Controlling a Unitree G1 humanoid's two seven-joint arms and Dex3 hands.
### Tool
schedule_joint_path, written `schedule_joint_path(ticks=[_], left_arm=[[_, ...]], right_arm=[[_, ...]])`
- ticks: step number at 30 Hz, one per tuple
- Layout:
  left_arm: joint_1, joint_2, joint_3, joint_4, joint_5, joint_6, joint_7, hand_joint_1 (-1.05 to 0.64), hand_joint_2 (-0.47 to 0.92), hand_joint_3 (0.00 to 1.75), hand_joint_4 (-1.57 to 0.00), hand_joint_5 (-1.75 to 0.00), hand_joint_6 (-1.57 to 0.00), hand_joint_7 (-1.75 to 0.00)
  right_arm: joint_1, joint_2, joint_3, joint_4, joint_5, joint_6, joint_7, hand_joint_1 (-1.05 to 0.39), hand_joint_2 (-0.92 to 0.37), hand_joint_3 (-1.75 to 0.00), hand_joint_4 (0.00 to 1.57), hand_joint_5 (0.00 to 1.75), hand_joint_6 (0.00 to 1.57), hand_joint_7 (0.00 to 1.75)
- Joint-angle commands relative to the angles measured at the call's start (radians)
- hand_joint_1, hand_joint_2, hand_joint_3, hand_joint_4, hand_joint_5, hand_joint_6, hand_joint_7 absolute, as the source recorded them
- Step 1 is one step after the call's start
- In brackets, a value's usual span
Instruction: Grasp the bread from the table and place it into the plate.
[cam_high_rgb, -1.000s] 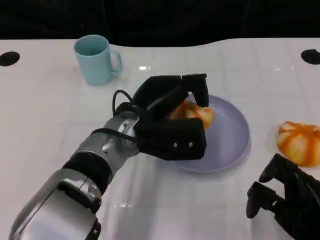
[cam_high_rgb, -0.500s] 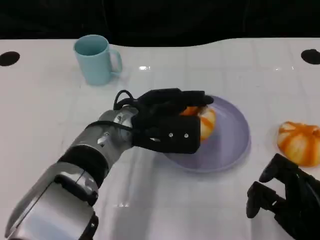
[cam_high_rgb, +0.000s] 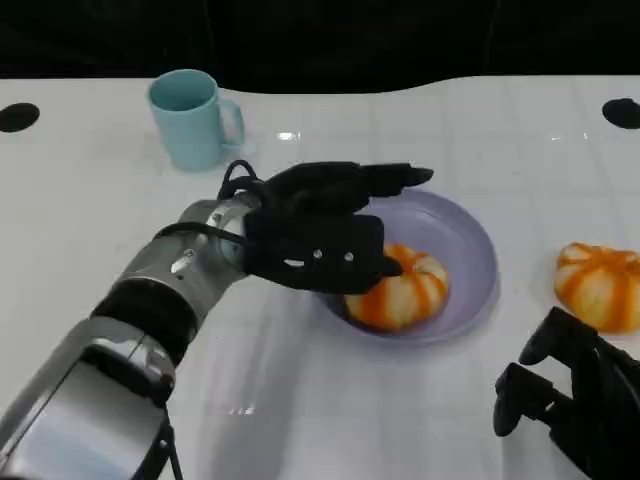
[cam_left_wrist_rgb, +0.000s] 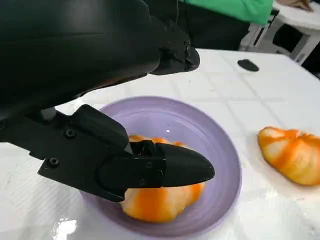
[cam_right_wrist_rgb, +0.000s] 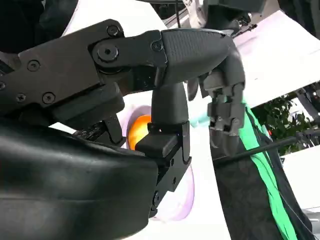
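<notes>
In the head view we see a white worktop (cam_high_rgb: 90, 220) with a lilac plate (cam_high_rgb: 470, 250) near its middle. A bread (cam_high_rgb: 405, 290), orange with pale stripes, lies in the plate on its near side. Our left hand (cam_high_rgb: 320, 235) hovers over the plate's left part, fingers (cam_high_rgb: 395, 177) stretched out flat toward the far rim and holding nothing; the thumb reaches across the bread's left top, and we cannot tell whether it touches. A second bread (cam_high_rgb: 598, 285) lies on the worktop right of the plate, apart from it. A light blue mug (cam_high_rgb: 192, 118) stands upright at the far left, handle to the right. Our right hand (cam_high_rgb: 570, 400) hovers at the near right, fingers curled in around nothing. We read no writing or labels anywhere.

The left wrist view brings the plate (cam_left_wrist_rgb: 220, 155) close: the bread (cam_left_wrist_rgb: 160, 202) sits inside it, partly behind the thumb, with open space between thumb and upper fingers (cam_left_wrist_rgb: 172, 50). The second bread (cam_left_wrist_rgb: 290, 152) lies on the bare worktop (cam_left_wrist_rgb: 225, 75) beside the plate. A green garment (cam_left_wrist_rgb: 235, 9) shows beyond the far edge, which the head view lacks.

The right wrist view shows the right hand's fingers (cam_right_wrist_rgb: 225, 110) bent, nothing between them, and behind them a slice of plate (cam_right_wrist_rgb: 182, 200) and orange bread (cam_right_wrist_rgb: 137, 131).
</notes>
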Motion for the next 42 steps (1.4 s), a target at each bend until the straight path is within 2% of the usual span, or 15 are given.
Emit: schedule_joint_path(ticks=[1,6,10,11,12,14,18,25,27,30,33,38,42], left_arm=[[0.062,0.039,0.053,-0.061,-0.081,-0.009,-0.056,-0.85,0.92,0.44,-0.11,-0.08,-0.17,-0.06],[0.161,0.039,0.172,-0.159,-0.281,0.003,-0.184,-0.75,0.92,0.33,-0.2,-0.15,-0.24,-0.08],[0.233,0.034,0.239,-0.255,-0.419,0.063,-0.297,-0.73,0.92,0.32,-0.22,-0.18,-0.27,-0.09],[0.257,0.034,0.254,-0.285,-0.45,0.07,-0.315,-0.73,0.92,0.31,-0.18,-0.29,-0.3,-0.09],[0.28,0.034,0.267,-0.314,-0.475,0.076,-0.328,-0.74,0.92,0.31,-0.1,-0.55,-0.33,-0.08],[0.319,0.036,0.285,-0.367,-0.512,0.093,-0.343,-0.74,0.92,0.31,-0.06,-0.74,-0.36,-0.08],[0.419,0.041,0.318,-0.516,-0.575,0.147,-0.353,-0.71,0.92,0.3,-0.18,-0.87,-0.43,-0.1],[0.597,0.022,0.37,-0.74,-0.7,0.23,-0.348,-0.63,0.92,0.31,-0.43,-0.93,-0.57,-0.16],[0.643,0.006,0.389,-0.795,-0.766,0.286,-0.353,-0.62,0.92,0.27,-0.46,-1.11,-0.67,-0.28],[0.707,-0.014,0.408,-0.871,-0.834,0.347,-0.344,-0.59,0.92,0.27,-0.49,-1.33,-0.6,-0.72],[0.779,-0.033,0.425,-0.944,-0.891,0.401,-0.329,-0.59,0.92,0.28,-0.48,-1.52,-0.6,-1.01],[0.872,-0.078,0.439,-1.007,-0.931,0.428,-0.301,-0.61,0.92,0.28,-0.51,-1.71,-0.56,-1.27],[0.947,-0.13,0.449,-1.047,-0.945,0.437,-0.244,-0.65,0.92,0.32,-0.61,-1.74,-0.52,-1.49]], right_arm=[[0.007,-0.005,-0.004,-0.008,0.003,-0.001,-0.003,-0.6,-0.92,-0.33,0.73,1.75,0.61,1.57],[0.006,-0.003,-0.001,-0.005,-0.002,-0.016,0.003,-0.59,-0.92,-0.36,0.74,1.75,0.59,1.59],[0.01,0.001,-0.002,-0.015,0.002,-0.003,-0.01,-0.59,-0.92,-0.35,0.73,1.75,0.59,1.59],[0.01,0.002,-0.001,-0.017,0.004,-0.002,-0.011,-0.59,-0.92,-0.34,0.74,1.75,0.59,1.59],[0.01,0.002,-0.001,-0.018,0.004,-0.001,-0.012,-0.6,-0.92,-0.33,0.74,1.75,0.6,1.58],[0.01,0.001,-0.001,-0.018,0.006,0.002,-0.011,-0.6,-0.92,-0.33,0.73,1.75,0.59,1.58],[0.01,0.0,0.002,-0.018,-0.003,-0.005,-0.011,-0.59,-0.92,-0.34,0.73,1.75,0.59,1.58],[0.015,0.0,0.006,-0.029,-0.01,-0.005,-0.022,-0.58,-0.92,-0.35,0.74,1.75,0.59,1.59],[0.015,0.0,0.006,-0.028,-0.009,-0.004,-0.021,-0.59,-0.92,-0.36,0.73,1.75,0.58,1.59],[0.013,-0.001,0.008,-0.022,-0.013,-0.012,-0.016,-0.59,-0.92,-0.36,0.74,1.75,0.58,1.6],[0.013,-0.002,0.007,-0.025,-0.009,-0.004,-0.017,-0.59,-0.92,-0.35,0.74,1.75,0.59,1.59],[0.015,-0.002,0.006,-0.025,-0.002,-0.006,-0.008,-0.58,-0.92,-0.35,0.74,1.75,0.59,1.58],[0.011,-0.004,0.001,-0.014,0.004,-0.012,0.01,-0.58,-0.92,-0.36,0.74,1.75,0.59,1.59]])
